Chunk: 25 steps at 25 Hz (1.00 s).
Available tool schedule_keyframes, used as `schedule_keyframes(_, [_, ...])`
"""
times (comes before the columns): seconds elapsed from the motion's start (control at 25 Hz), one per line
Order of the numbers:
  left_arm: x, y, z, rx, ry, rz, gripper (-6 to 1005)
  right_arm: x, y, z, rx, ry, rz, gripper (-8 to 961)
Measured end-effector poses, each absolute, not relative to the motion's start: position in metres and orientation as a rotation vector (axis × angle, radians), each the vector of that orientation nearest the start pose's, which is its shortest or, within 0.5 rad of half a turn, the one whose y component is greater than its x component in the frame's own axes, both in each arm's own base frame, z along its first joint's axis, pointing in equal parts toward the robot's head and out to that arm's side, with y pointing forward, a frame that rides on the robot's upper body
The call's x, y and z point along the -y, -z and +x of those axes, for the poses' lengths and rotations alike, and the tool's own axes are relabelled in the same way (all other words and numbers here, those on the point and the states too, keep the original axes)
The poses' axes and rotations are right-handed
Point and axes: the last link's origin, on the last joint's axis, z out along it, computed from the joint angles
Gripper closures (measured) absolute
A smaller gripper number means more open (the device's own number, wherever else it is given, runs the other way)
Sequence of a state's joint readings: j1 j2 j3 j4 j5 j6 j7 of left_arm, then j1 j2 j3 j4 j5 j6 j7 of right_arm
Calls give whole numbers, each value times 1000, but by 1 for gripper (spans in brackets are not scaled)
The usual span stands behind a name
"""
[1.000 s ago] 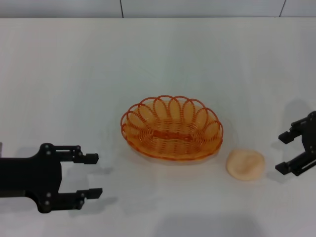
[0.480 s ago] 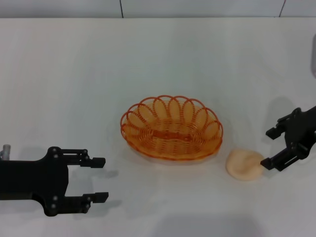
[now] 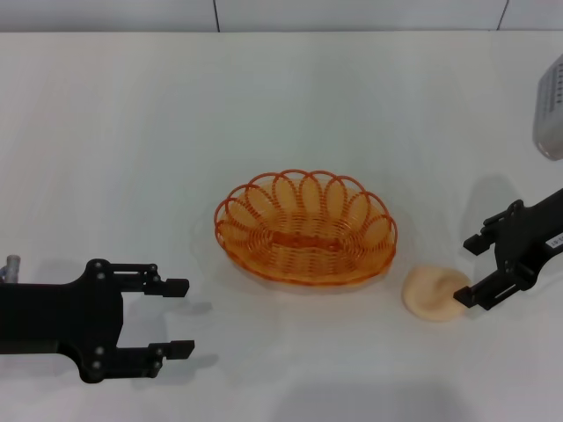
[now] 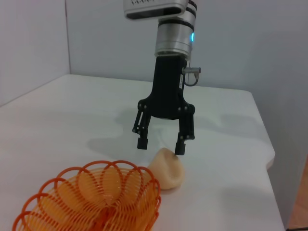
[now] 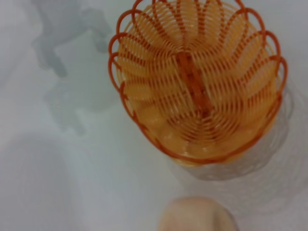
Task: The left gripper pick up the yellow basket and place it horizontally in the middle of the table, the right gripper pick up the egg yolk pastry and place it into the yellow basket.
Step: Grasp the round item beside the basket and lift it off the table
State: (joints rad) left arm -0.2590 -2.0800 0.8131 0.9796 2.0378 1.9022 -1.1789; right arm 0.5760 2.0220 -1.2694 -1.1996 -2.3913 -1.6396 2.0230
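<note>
The yellow basket [image 3: 307, 278] stands empty and lengthwise across the middle of the white table [image 3: 123, 132]; it also shows in the wrist views [image 4: 96, 192] [image 5: 197, 82]. The egg yolk pastry [image 3: 433, 294] lies on the table just right of the basket [image 4: 168, 167] [image 5: 197, 215]. My right gripper [image 3: 466, 272] is open at the pastry's right side, its near fingertip at the pastry's edge; the left wrist view shows this gripper [image 4: 160, 146] just above the pastry. My left gripper [image 3: 182, 317] is open and empty, low over the table at the front left, clear of the basket.
The table's far edge meets a tiled wall at the top of the head view. Part of the right arm's pale housing [image 3: 550, 110] shows at the right edge. The left wrist view shows the table's side edge [image 4: 269, 159] beyond the pastry.
My right gripper has moved left, up to the pastry's right side, still open. The left gripper shifted a little to the right early on and then held still. Basket and pastry have not moved.
</note>
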Motion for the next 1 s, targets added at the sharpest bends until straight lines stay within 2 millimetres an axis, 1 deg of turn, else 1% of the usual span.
schedule_keyframes(0.32, [-240, -31, -286, 204, 576, -2977, 363, -339, -6, 210, -538, 409, -2989, 165])
schedule_keyframes(0.52, [-240, -32, -285, 202, 585, -2970, 365, -338, -6, 208, -530, 368, -3004, 374])
schedule_keyframes(0.76, [-241, -32, -285, 202, 589, -2966, 367, -338, -4, 211, -547, 380, -3009, 578])
schedule_keyframes(0.96, [-241, -32, -285, 205, 592, -2963, 368, -338, -3, 211, -548, 375, -3012, 799])
schedule_keyframes(1.0, [-241, -32, -285, 206, 593, -2963, 369, -338, -3, 210, -548, 373, -3014, 805])
